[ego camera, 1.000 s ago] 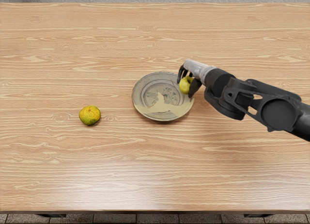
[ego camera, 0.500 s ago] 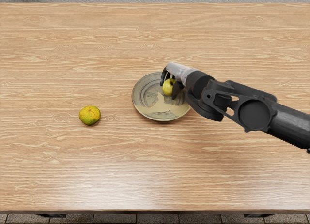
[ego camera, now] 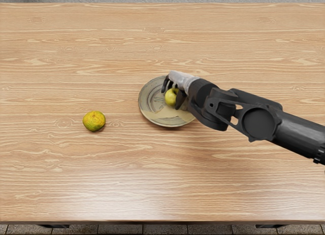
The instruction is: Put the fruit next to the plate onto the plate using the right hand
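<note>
Near-left on light wooden table (ego camera: 152, 184): round orange-green fruit (ego camera: 94, 120), well apart from round grey ceramic plate (ego camera: 147, 110), so not target; farther, black right hand (ego camera: 176, 86) pinching small yellow-green fruit (ego camera: 170, 97) in curled fingers over plate, ready for release.

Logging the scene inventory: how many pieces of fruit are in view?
2. A small yellow-green round fruit is held by the right hand over the round grey plate; an orange-green round fruit lies on the wooden table, left of the plate, apart from it. None looks hidden.
</note>
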